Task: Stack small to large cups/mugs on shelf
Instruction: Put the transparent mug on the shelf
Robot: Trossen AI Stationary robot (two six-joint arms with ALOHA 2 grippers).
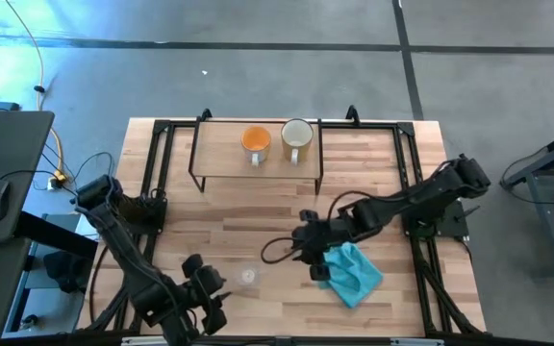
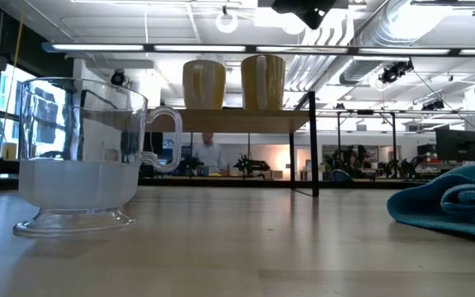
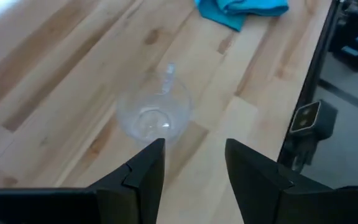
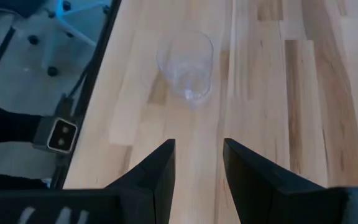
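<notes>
Two mugs are set on the shelf; the glass cup is left on the desk.

The orange mug and cream-white mug are seen side by side on the shelf. The clear glass cup stands between the left hand and right hand, both held open and empty. A teal cloth lies beside the right hand.

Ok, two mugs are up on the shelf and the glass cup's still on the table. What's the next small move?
Probably ease the left gripper forward to straddle the glass cup. Its fingers are open with nothing between them, and the cup stands upright just ahead of it.
</notes>
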